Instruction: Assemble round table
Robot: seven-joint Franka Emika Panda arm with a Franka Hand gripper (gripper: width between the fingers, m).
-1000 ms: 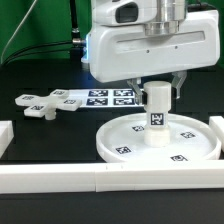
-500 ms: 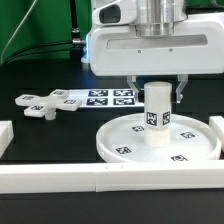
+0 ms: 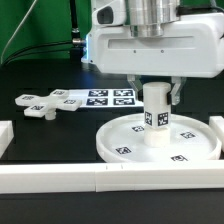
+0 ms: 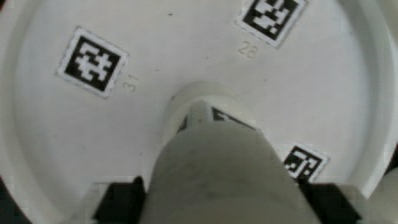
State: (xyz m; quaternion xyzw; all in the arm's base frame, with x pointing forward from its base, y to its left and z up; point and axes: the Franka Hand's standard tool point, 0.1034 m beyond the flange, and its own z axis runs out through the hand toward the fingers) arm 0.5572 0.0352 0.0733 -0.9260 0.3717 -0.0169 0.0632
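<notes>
The large white round disc lies on the black table, with small square markers on its face. The thick cylindrical leg stands upright on the disc's middle. My gripper comes straight down over the leg and is shut on its upper part. In the wrist view the leg runs between the two dark fingers, with the disc below it. The cross-shaped four-arm piece lies flat at the exterior view's left, apart from the gripper.
The marker board lies flat behind the disc. A long white border bar runs along the front. Short white bars stand at the exterior view's left and right.
The gripper has turned about its vertical axis with the leg in it, so the leg's markers have shifted round. The disc and the cross-shaped piece have not moved.
</notes>
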